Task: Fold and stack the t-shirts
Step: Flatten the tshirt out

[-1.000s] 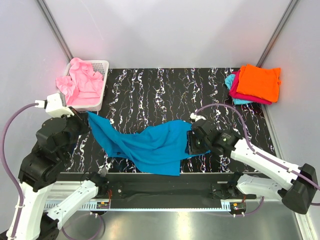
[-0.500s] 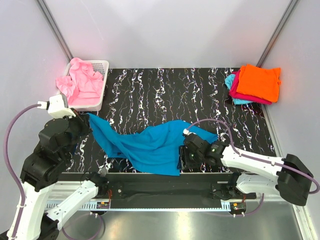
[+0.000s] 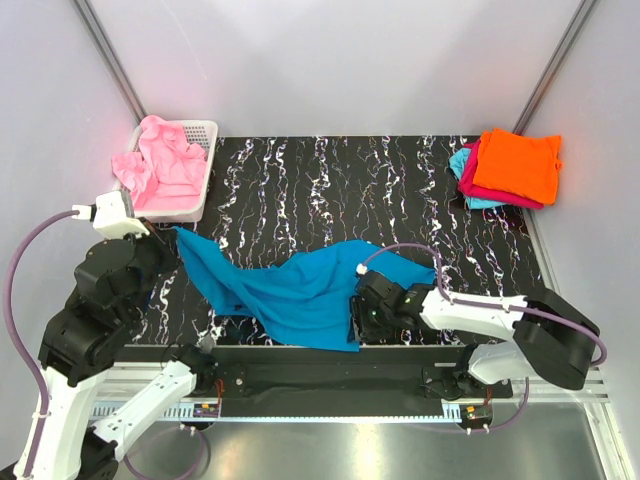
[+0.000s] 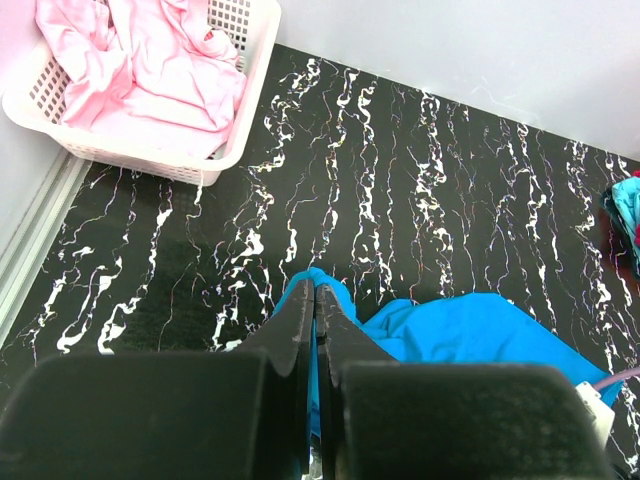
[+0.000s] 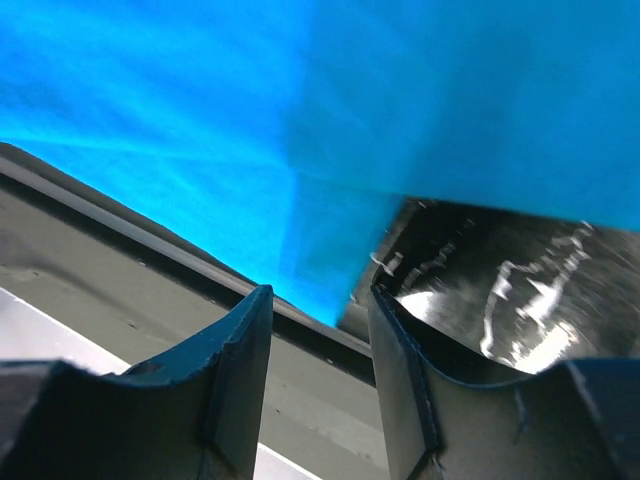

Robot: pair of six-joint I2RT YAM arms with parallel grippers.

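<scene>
The teal-blue t-shirt (image 3: 300, 295) lies spread and rumpled on the black marbled table (image 3: 330, 190), its near hem at the table's front edge. My left gripper (image 4: 317, 300) is shut on the shirt's left corner (image 4: 322, 280), held up at the left (image 3: 178, 240). My right gripper (image 5: 318, 300) is open, low at the front edge, its jaws either side of the shirt's near right corner (image 5: 330, 250); it shows in the top view (image 3: 362, 318). Folded orange (image 3: 518, 165), magenta and light cyan shirts are stacked at the back right. Pink shirts (image 3: 165, 170) fill the basket.
A white mesh basket (image 3: 200, 200) stands at the back left, also in the left wrist view (image 4: 240, 120). The table's front edge and metal rail (image 5: 150, 260) run just under the right gripper. Grey walls enclose the back and sides.
My right gripper has moved left and toward the front edge, down to the shirt's near right corner. The left gripper keeps its hold on the left corner, barely shifted.
</scene>
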